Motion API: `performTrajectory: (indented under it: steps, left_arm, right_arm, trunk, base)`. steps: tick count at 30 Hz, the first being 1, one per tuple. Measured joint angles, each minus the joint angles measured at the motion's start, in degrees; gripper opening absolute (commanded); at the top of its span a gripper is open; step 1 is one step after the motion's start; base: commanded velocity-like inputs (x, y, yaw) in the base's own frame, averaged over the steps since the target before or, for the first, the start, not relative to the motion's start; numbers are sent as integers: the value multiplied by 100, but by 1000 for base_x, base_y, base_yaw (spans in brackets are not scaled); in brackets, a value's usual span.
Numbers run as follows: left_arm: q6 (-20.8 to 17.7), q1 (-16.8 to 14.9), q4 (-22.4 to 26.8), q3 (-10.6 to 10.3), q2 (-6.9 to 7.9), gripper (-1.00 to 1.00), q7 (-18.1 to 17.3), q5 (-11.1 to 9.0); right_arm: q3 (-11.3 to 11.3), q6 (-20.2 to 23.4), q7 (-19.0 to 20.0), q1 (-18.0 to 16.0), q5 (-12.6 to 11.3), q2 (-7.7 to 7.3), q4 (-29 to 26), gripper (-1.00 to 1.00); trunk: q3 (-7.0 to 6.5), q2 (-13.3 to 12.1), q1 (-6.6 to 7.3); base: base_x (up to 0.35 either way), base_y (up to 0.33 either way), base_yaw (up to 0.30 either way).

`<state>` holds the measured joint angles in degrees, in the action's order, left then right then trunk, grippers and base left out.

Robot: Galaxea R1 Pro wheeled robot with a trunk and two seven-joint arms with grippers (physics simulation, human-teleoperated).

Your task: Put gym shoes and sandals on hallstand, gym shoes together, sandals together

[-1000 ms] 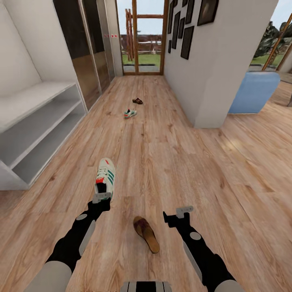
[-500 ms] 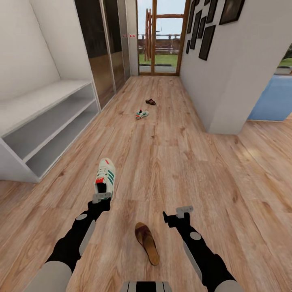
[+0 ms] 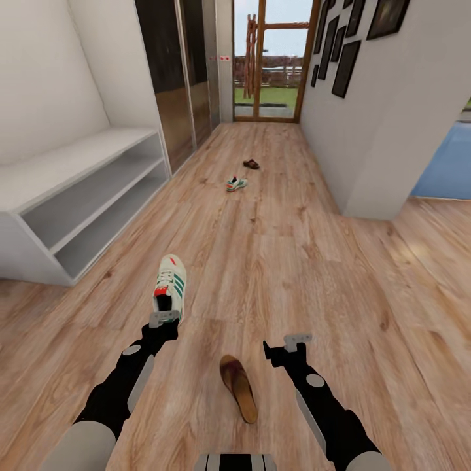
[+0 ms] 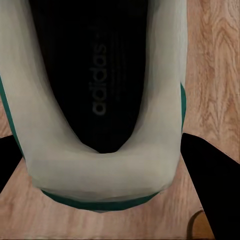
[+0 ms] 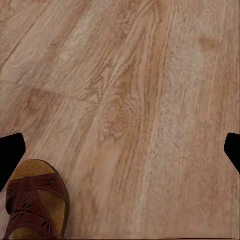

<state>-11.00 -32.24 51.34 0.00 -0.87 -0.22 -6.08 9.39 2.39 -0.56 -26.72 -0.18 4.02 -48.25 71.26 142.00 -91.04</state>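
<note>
Left end effector [image 3: 164, 318] is clamping the white green-striped sneaker's [image 3: 169, 285] heel; right end effector [image 3: 297, 339] is gaping empty; pale grey-white hallstand [image 3: 78, 190] is standing at ten o'clock.

Open corridor floor [image 3: 275, 261] ahead; only a sandal [image 3: 238, 387] lies between the arms, hallstand [image 3: 72, 190] flanks left.

The left gripper [image 3: 164, 319] grips a near gym shoe [image 3: 169, 286] by its heel, a sandal [image 3: 238, 386] lies right of it, and the hallstand [image 3: 78, 196] stands far left.

Left gripper [image 3: 164, 319] clamped, right gripper [image 3: 297, 339] spread wide.
</note>
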Motion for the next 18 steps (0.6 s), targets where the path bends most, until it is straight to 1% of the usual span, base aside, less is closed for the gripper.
performTrajectory:
  steps: [4,8,11,18]
  left_arm:
    - [1,0,-1,0,0,-100,0,0]
    - [1,-1,-2,4,-1,-100,0,0]
    - [0,-1,-1,6,-1,-100,0,0]
    - [0,-1,-1,7,-1,-100,0,0]
  right_arm:
    - [2,0,0,0,-4,-3,-1,100]
    - [-1,0,0,1,-4,-1,-2,100]
    - [-1,0,0,-1,-3,-2,-1,100]
    - [4,0,-1,0,-2,-3,-1,100]
  trunk:
    - [0,0,-1]
    - [0,0,-1]
    - [0,0,1]
    - [0,0,2]
  base:
    - [-259,-161,194]
    - [-246,-155,48]
    - [-89,-56,11]
    - [-9,-6,1]
